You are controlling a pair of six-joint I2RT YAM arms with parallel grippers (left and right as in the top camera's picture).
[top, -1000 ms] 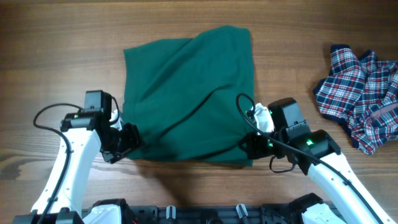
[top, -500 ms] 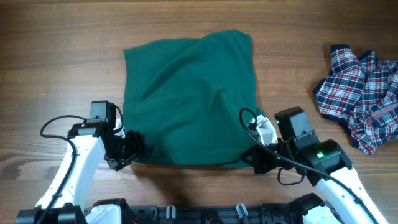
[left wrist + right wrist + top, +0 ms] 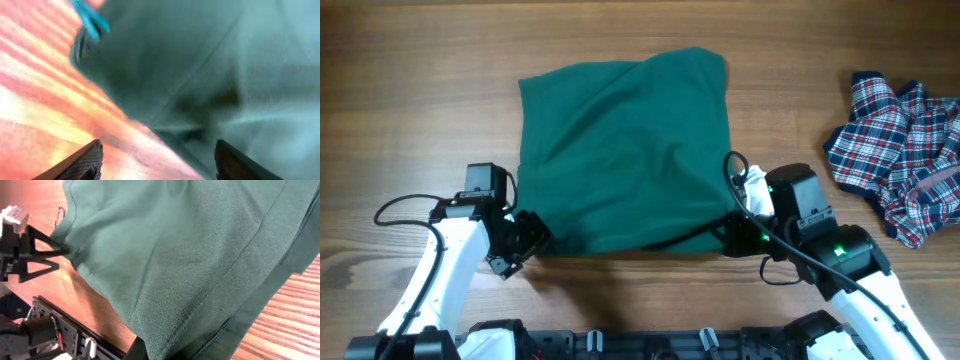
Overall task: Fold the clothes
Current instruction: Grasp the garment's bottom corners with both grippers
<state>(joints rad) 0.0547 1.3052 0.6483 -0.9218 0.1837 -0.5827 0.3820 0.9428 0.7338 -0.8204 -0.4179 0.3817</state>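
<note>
Table (image 3: 420, 60): one plaid shirt (image 3: 900, 160); left claw (image 3: 528, 238) spread, right claw (image 3: 732, 236) pinching one green shirt (image 3: 620, 150).

Bare surface (image 3: 420, 70) left of and beyond the cloth (image 3: 620, 150). Open lane between cloth and plaid shirt (image 3: 900, 150), well apart. Left arm (image 3: 445, 265) and right arm (image 3: 865, 285) block the cloth's near corners; cable (image 3: 727, 170) loops over its right edge.

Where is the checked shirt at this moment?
In the overhead view, the crumpled red, white and blue checked shirt lies at the right edge of the wooden table, apart from the green cloth.
</note>
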